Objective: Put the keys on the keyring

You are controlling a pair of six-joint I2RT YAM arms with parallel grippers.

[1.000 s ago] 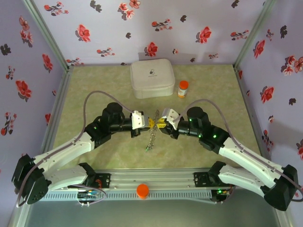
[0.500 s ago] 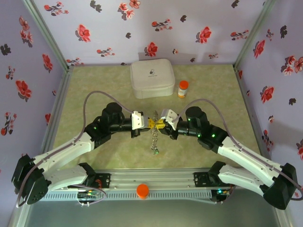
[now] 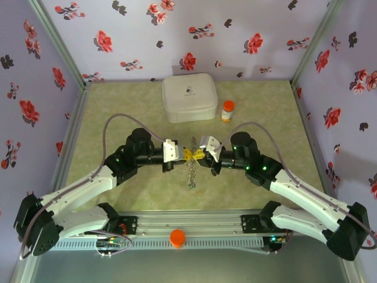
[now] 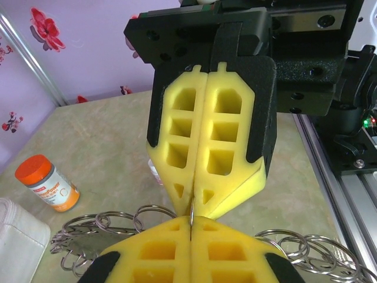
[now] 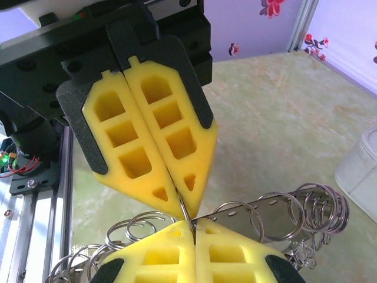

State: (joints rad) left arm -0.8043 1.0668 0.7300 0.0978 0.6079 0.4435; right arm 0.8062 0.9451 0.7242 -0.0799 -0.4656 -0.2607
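Observation:
My left gripper [image 3: 187, 154] and right gripper [image 3: 199, 155] meet tip to tip above the middle of the table. Both are shut on the same thin wire ring of the keyring [image 4: 192, 212], which stands on edge between the yellow pads. In the left wrist view my left gripper [image 4: 192, 221] is at the bottom, with the right gripper's fingers [image 4: 224, 171] pointing down at it. In the right wrist view my right gripper [image 5: 194, 224] pinches the keyring [image 5: 184, 207] too. The rest of the keyring hangs below as a chain [image 3: 191, 172] of linked split rings. I cannot make out the keys.
A white square case [image 3: 189, 97] sits at the back of the table, with an orange-capped pill bottle [image 3: 227, 110] to its right. A flat metal strip with holes [image 5: 283, 209] carries several of the hanging split rings. Flowered walls close in three sides.
The right gripper has closed onto the ring that the left gripper holds. The hanging chain has swung slightly to the right.

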